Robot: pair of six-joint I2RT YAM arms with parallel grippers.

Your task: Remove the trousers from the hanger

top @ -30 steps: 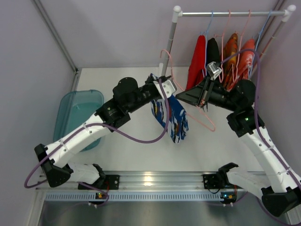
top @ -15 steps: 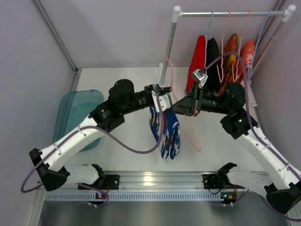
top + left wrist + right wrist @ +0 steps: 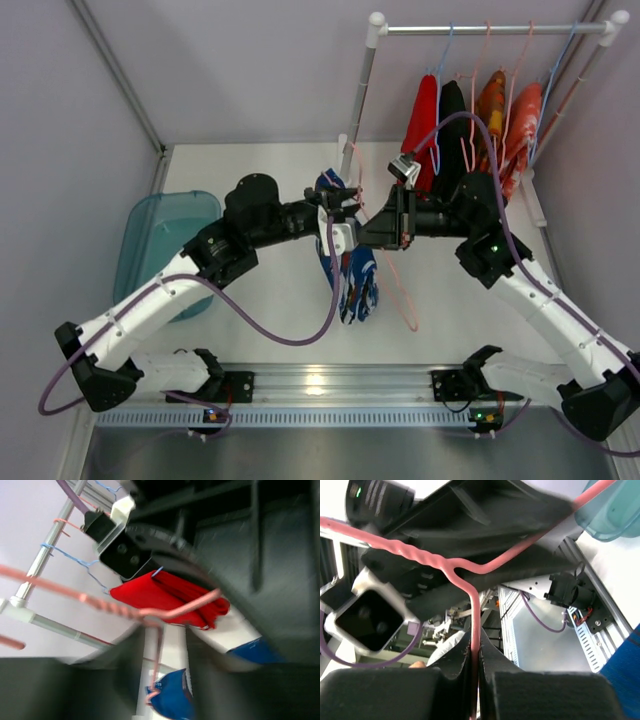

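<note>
The blue patterned trousers (image 3: 352, 278) hang below the spot where both grippers meet, above the white table. A fold of the trousers (image 3: 172, 700) shows low in the blurred left wrist view. The pink hanger (image 3: 398, 290) slants down to the right, its hook (image 3: 356, 160) pointing up. My right gripper (image 3: 370, 226) is shut on the hanger's wire (image 3: 474, 630). My left gripper (image 3: 343, 212) sits right beside it, its fingers (image 3: 117, 672) apart with a pink wire (image 3: 158, 655) running down between them to the blue cloth. What carries the trousers is hidden by the grippers.
A clothes rack (image 3: 490, 29) at the back right holds a red garment (image 3: 420, 130), a black one (image 3: 452, 120) and orange patterned ones (image 3: 492, 105) on light-blue and pink hangers. A teal bin (image 3: 165, 245) stands at the left. Walls close in on both sides.
Both arms have carried hanger and trousers left and towards the front, away from the rack. The left gripper, shut before, now has its fingers apart. The trousers hang about as high as before.
</note>
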